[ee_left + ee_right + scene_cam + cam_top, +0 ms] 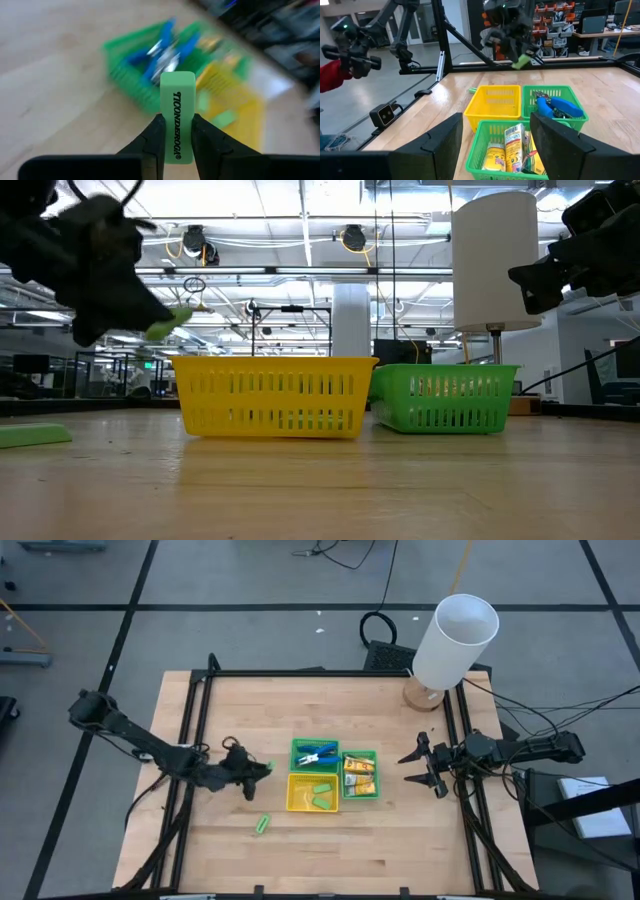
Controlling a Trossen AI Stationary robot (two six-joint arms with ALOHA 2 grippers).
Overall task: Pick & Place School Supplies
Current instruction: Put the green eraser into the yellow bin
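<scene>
The left gripper's [176,131] fingers are clamped on a short light-green rectangular eraser stick [177,115], its long axis running straight out from the fingertips. The yellow slotted plastic tray [300,802], which already holds green sticks, lies just beyond, toward the desk's middle, so the left arm is the nearer one. A second green stick [262,824] lies loose on the wooden desk [250,710] nearer the front edge. The right gripper [424,767] waits by the right edge with fingers wide apart. Open workshop floor surrounds the desk.
</scene>
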